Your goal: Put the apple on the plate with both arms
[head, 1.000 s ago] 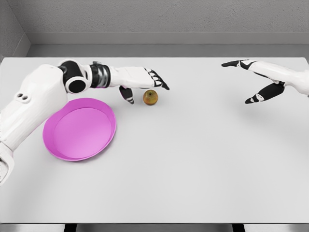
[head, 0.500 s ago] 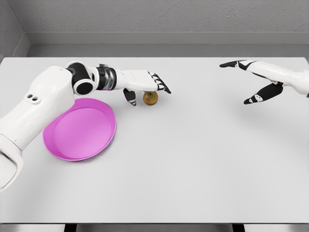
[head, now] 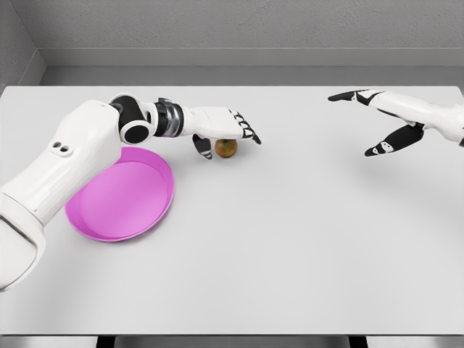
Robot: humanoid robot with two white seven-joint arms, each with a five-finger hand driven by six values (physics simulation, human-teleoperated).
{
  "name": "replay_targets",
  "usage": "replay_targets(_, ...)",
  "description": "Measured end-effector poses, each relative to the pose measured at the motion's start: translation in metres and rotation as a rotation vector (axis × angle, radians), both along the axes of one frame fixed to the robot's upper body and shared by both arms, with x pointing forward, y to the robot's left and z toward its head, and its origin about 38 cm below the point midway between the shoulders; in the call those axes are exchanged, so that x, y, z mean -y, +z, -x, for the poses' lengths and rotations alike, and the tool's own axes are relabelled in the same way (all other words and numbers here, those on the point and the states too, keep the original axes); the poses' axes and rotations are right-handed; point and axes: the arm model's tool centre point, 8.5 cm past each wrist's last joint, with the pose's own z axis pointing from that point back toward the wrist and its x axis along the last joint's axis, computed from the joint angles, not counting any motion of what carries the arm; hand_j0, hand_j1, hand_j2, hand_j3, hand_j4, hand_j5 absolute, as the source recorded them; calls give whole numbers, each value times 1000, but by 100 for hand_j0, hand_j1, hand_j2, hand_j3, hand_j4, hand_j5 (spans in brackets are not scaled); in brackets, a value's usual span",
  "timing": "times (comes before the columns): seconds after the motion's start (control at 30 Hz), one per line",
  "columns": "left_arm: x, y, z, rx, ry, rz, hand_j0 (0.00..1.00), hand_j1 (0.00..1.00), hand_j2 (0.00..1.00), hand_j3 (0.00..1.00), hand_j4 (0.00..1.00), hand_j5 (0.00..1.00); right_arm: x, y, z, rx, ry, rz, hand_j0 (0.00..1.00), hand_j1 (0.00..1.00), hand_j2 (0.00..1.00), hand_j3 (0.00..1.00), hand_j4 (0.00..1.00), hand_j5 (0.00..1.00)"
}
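Observation:
A small yellow-red apple (head: 226,148) rests on the white table, just right of a magenta plate (head: 120,200). My left hand (head: 226,136) hovers right over the apple, fingers stretched out flat above it and the thumb down at its left side; the fingers are spread and not closed on the fruit. The palm hides the apple's top. Far off at the right, my right hand (head: 362,123) floats above the table with fingers and thumb wide apart, holding nothing.
The white table (head: 290,239) runs to a grey back wall, with its front edge near the bottom of the view. My left upper arm overlaps the plate's left rim.
My left arm has reached further right and lower, bringing the hand from beside the apple to over its top. The right hand has barely shifted.

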Motion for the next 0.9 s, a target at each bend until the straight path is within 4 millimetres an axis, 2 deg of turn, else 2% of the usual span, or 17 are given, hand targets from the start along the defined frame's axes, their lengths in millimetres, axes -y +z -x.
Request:
replay_targets(0.6,-3,-3,-7,-31,80,38,100,100,100,100,100,100,-1,1,0,3,5,-1,100,100,100,100,100,100)
replay_targets(0.9,3,-5,-10,-19,116,3,100,100,100,100,100,100,-1,1,0,2,4,-1,100,100,100,100,100,100)
